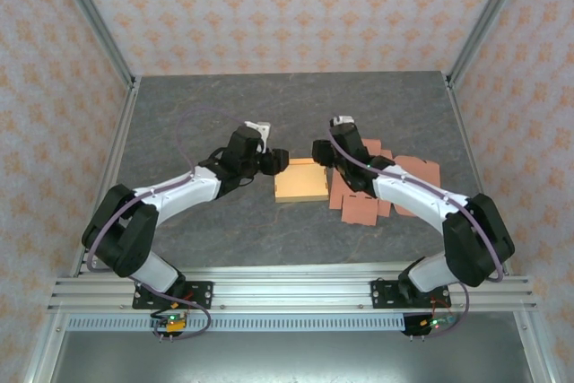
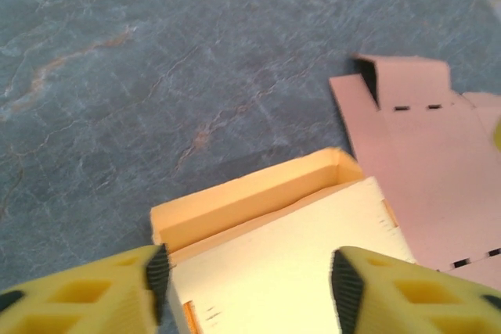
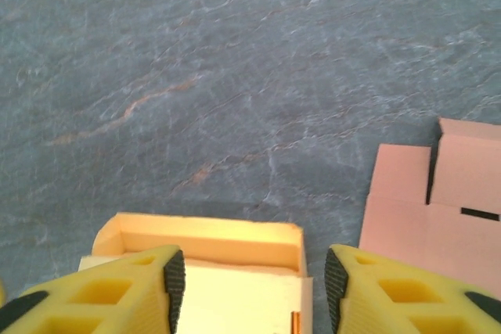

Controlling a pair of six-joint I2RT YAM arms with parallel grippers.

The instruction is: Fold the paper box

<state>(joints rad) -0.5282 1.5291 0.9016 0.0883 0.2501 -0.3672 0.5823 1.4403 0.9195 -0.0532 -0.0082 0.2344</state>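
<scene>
Yellow cardboard box (image 1: 301, 179), mid-table: left gripper (image 1: 277, 161) and right gripper (image 1: 320, 152), jaws parted and empty, should squeeze sides evenly.

I work lab robot cell, not home: patterned wall panels (image 1: 296, 6) box in three sides, aluminium corner posts (image 1: 94, 20) frame it, slate-look tabletop (image 1: 197, 123), extrusion rail (image 1: 287, 293) carries arm bases (image 1: 170, 294).
</scene>
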